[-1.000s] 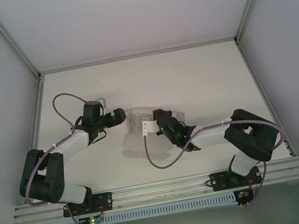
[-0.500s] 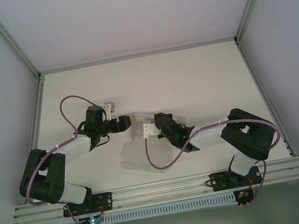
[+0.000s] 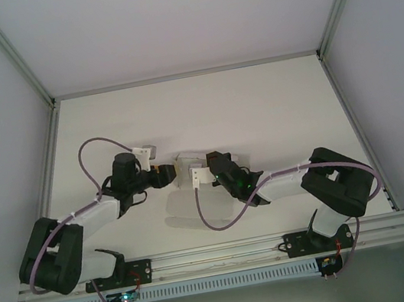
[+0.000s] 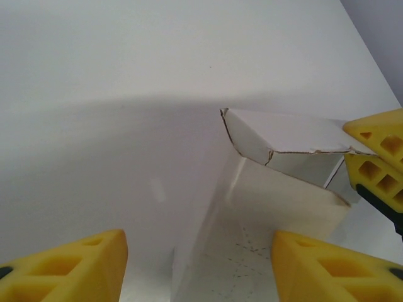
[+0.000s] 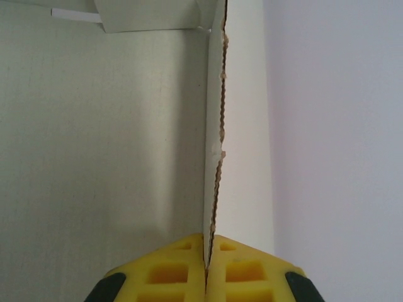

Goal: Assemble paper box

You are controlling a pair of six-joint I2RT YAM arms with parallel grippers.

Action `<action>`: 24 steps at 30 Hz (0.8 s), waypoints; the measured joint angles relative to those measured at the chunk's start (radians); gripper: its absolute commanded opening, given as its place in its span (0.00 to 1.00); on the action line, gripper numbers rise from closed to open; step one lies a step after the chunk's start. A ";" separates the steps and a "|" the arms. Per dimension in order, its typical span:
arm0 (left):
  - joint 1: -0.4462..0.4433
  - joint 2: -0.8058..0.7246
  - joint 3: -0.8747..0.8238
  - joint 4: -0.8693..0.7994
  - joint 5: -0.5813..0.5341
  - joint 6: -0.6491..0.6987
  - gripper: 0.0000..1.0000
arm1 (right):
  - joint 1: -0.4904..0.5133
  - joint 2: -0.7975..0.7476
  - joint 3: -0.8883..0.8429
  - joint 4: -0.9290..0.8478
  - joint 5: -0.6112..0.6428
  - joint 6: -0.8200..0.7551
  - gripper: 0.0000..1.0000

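**Right pinches a flap; left stands open over the box**

The right gripper (image 5: pixel 208 242) is clenched on the box (image 4: pixel 283 195); a raw card edge runs straight up out of the seam between its fingertips, with the inside of the box to the left of them and a narrow folded strip to the right. From the left wrist, the same yellow right fingers (image 4: pixel 378 135) bite the far end of a raised flap (image 4: pixel 277 132), up and to the right of the left gripper's own pads. The left gripper (image 4: pixel 198 245) is released and holds nothing; its jaws stand apart, and a creased panel (image 4: pixel 220 277) of the box runs down between them, touching neither pad as far as I can see. The box is half-formed, lying on the table (image 4: pixel 94 94) between the two grippers; flap up, walls not yet squared.

The step in hand looks like the left taking a second hold so a fold can be made. To do it well, I judge: keep the right pinch still, so that it anchors the card; bring the left pads down flat on the panel, close to a crease and not across it; close gently, since thin card dents; fold along the dashed lines only; avoid pulling against the right grip, which could tear the ragged edge.
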 measured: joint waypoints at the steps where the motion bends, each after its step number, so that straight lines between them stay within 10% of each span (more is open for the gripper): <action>1: -0.001 0.013 0.000 0.013 0.008 0.003 0.60 | 0.000 0.000 0.000 0.000 0.000 -0.004 0.00; 24: -0.075 0.012 -0.055 0.093 0.042 0.123 0.53 | 0.090 -0.078 -0.043 -0.011 0.081 -0.067 0.00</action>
